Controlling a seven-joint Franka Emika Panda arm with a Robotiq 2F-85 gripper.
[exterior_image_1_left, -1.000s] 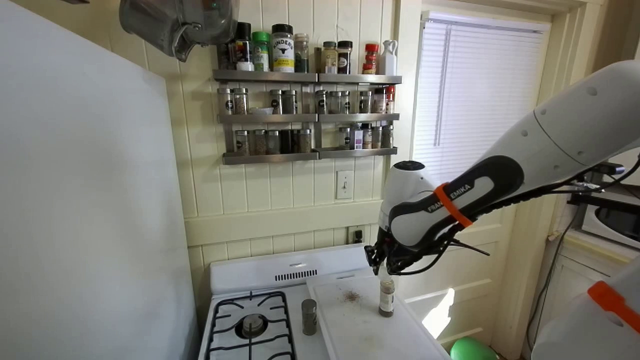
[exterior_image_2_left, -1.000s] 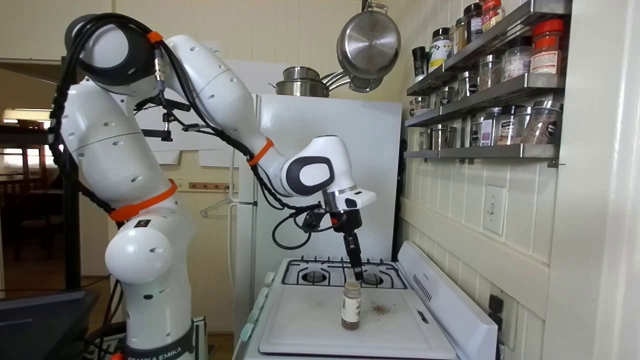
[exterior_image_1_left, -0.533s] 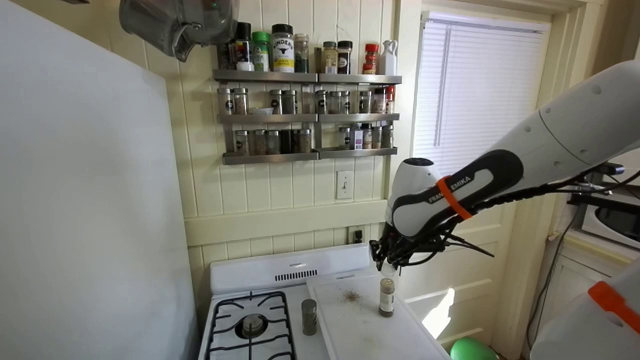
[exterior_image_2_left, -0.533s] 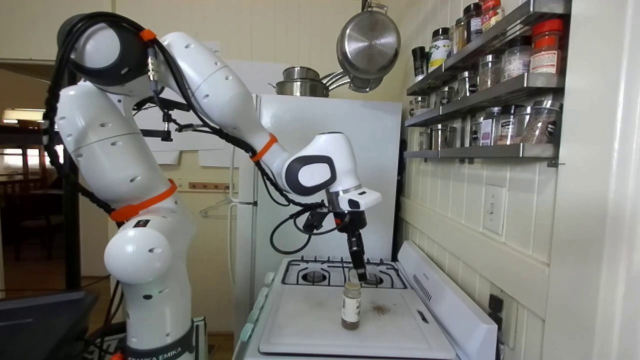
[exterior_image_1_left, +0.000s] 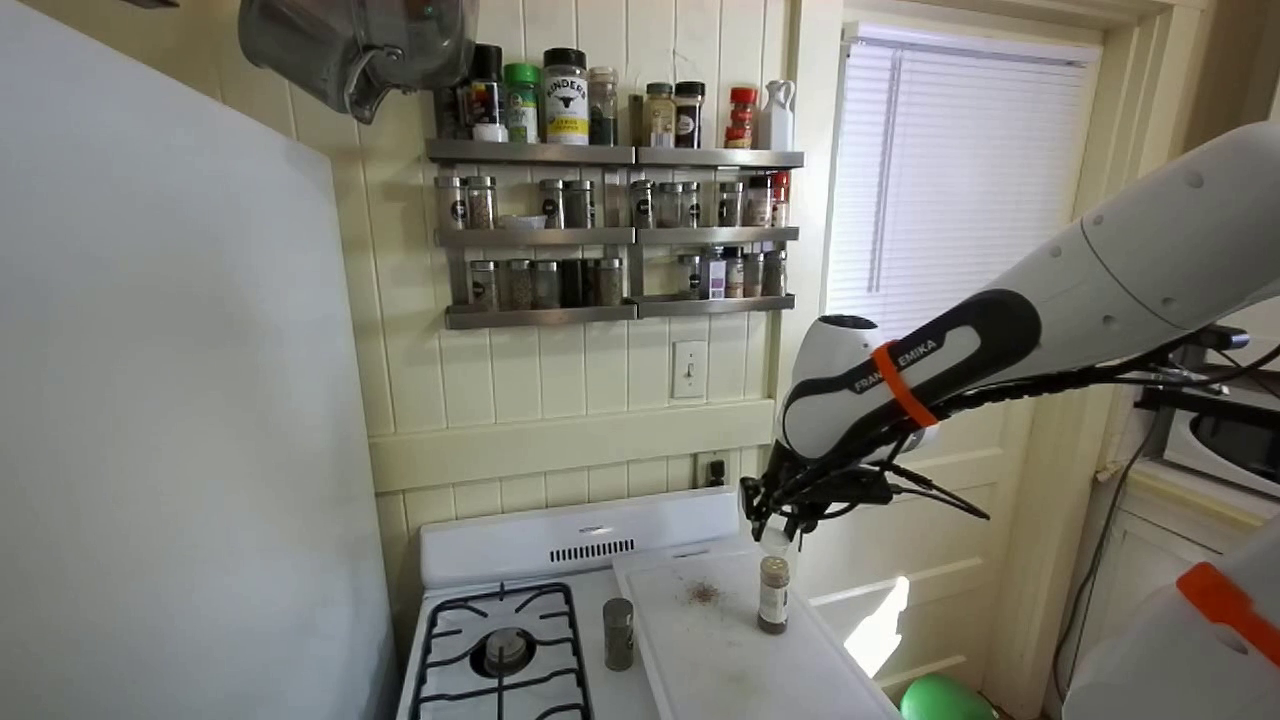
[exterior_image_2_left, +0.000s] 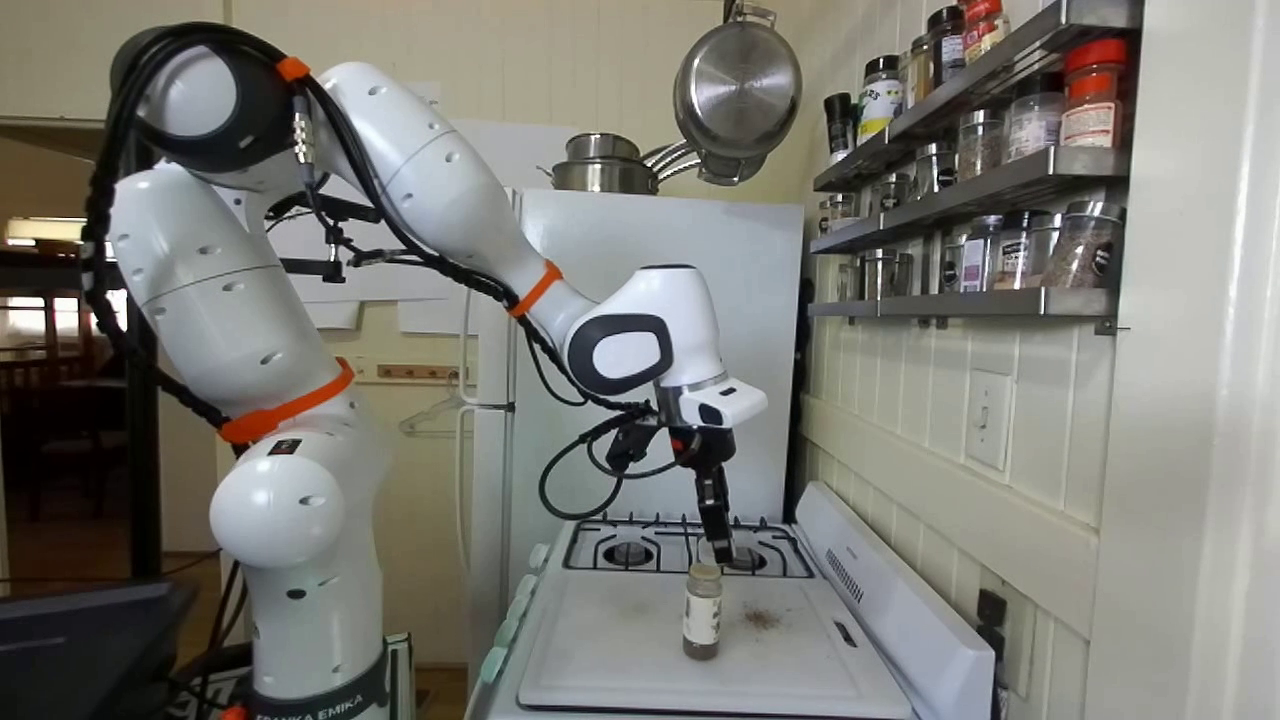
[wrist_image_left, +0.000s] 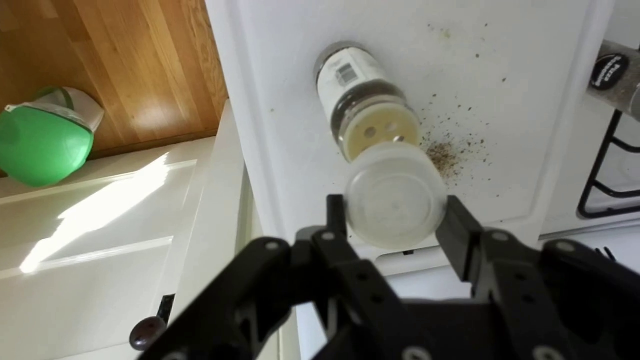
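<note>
My gripper (wrist_image_left: 392, 207) is shut on a translucent white lid (wrist_image_left: 396, 192), one finger on each side. A spice jar (wrist_image_left: 350, 82) with a white label and a cream shaker top with holes stands upright on the white stove cover (wrist_image_left: 295, 115). The lid is tilted, just over and beside the jar's top; I cannot tell whether they touch. In both exterior views, the gripper (exterior_image_1_left: 775, 525) (exterior_image_2_left: 716, 535) points down near the jar (exterior_image_1_left: 773, 597) (exterior_image_2_left: 702, 617). Brown spice flakes (wrist_image_left: 444, 156) lie spilled on the cover beside the jar.
A grey-topped jar (exterior_image_1_left: 619, 635) stands between the cover and the burner grate (exterior_image_1_left: 505, 655). The stove's back panel (exterior_image_2_left: 900, 600) rises behind the cover. Spice shelves (exterior_image_1_left: 620, 236) hang on the wall. A fridge (exterior_image_2_left: 650, 330) stands beyond the stove. A green bin (wrist_image_left: 45, 142) is on the floor.
My gripper, with the lid, has shifted slightly to the right in both exterior views and tilted a little. In the last half second it has hardly moved. The jar has stayed in place.
</note>
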